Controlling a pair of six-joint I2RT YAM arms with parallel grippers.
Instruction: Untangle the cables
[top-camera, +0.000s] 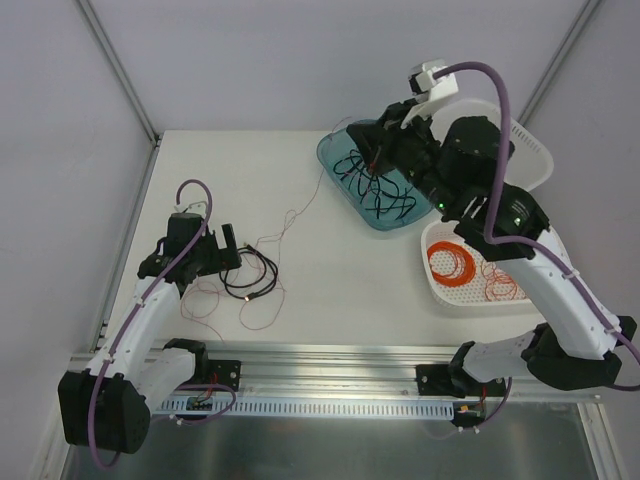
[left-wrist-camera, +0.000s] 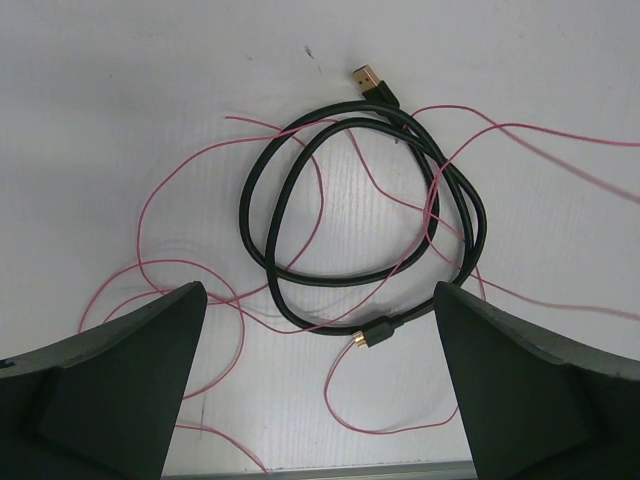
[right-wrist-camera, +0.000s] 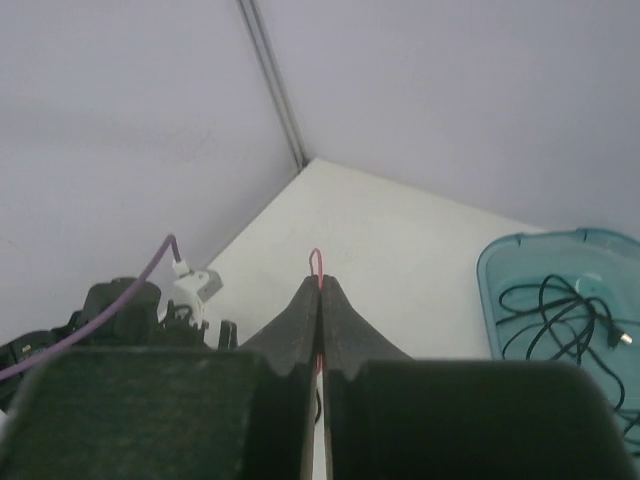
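Note:
A black cord with gold-tipped plugs lies in a loose double loop on the white table. Hair-thin red wires cross over and around it. My left gripper hovers open above this tangle, its jaws wide on either side and holding nothing. From above, the cord and red wires lie just right of the left gripper. My right gripper is raised over the teal tray and shut on a red wire. A small loop of that wire pokes past the right gripper.
A teal tray at the back holds several black cables. To its right, a white perforated tray holds orange coils. A white basket stands behind. A metal rail borders the near edge.

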